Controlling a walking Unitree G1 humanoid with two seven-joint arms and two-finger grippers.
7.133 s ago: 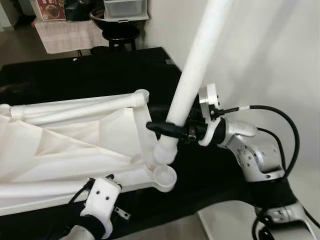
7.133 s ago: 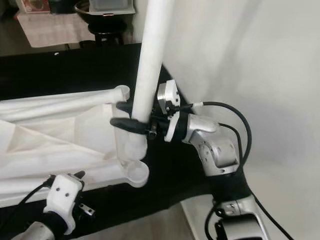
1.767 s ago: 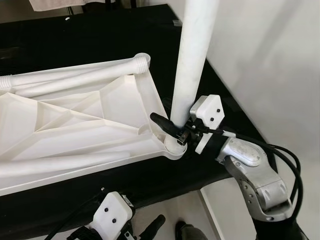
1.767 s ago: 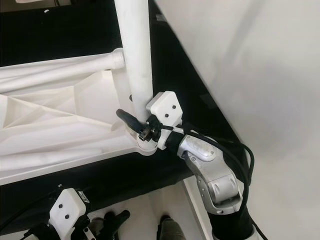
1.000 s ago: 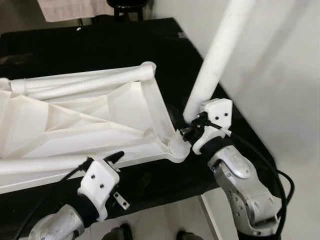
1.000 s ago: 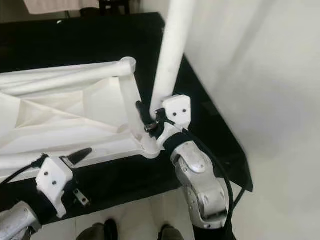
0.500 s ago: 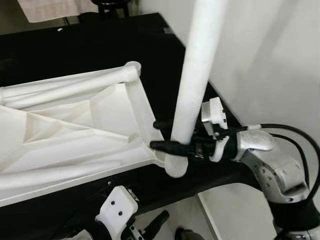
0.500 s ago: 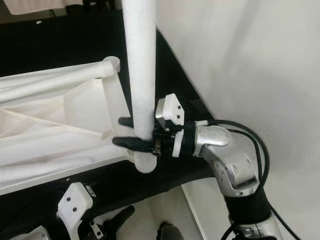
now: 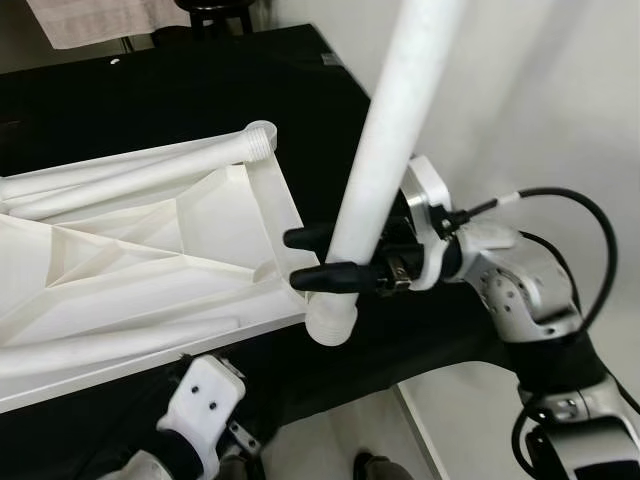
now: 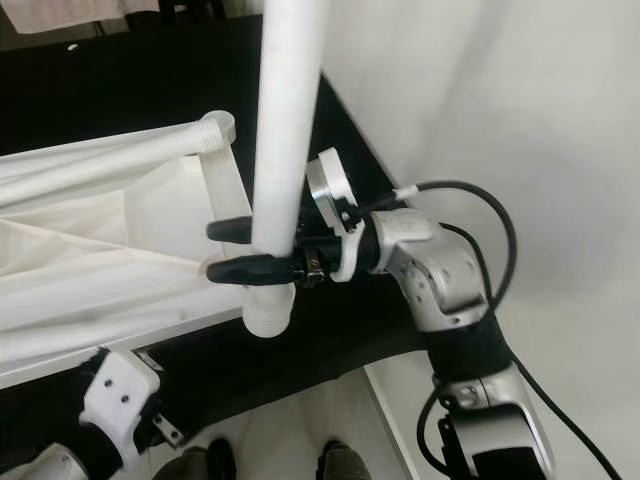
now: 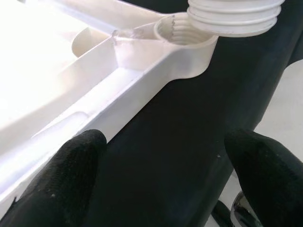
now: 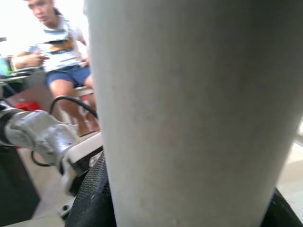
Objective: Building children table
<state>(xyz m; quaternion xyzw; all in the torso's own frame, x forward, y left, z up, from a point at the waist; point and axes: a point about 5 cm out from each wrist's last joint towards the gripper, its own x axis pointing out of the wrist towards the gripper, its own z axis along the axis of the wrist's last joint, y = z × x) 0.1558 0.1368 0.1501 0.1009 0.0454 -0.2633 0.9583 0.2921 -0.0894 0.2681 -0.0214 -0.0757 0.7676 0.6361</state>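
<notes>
**Q.** Which step does the figure show, taken from the nearest parts outward?

**A.** Nearest the camera, the left gripper (image 11: 161,184) hangs low beside the edge of the black-covered bench (image 9: 400,340), its fingers spread wide and holding nothing. Its wrist view looks down and across at the threaded corner socket (image 11: 182,35) of the white tabletop (image 9: 150,260), which lies underside up on the cloth. Just above that socket hangs the threaded end (image 11: 234,16) of the table leg (image 9: 385,160), close to the mouth but, as far as can be judged, not yet seated in it. The right gripper (image 9: 325,257) has its two black fingers closed around the leg a little above its lower end, and the leg leans slightly away from upright. Farther along the tabletop's edge a second leg (image 9: 140,170) lies flat. A seated person (image 12: 57,52) appears in the right wrist view's background.

**Q.** What does the next move call for?

**A.** Probably squaring the leg over the socket, lowering it until the threads meet, then turning it. A tilted entry risks cross-threading, so the free left gripper could steady the tabletop.
</notes>
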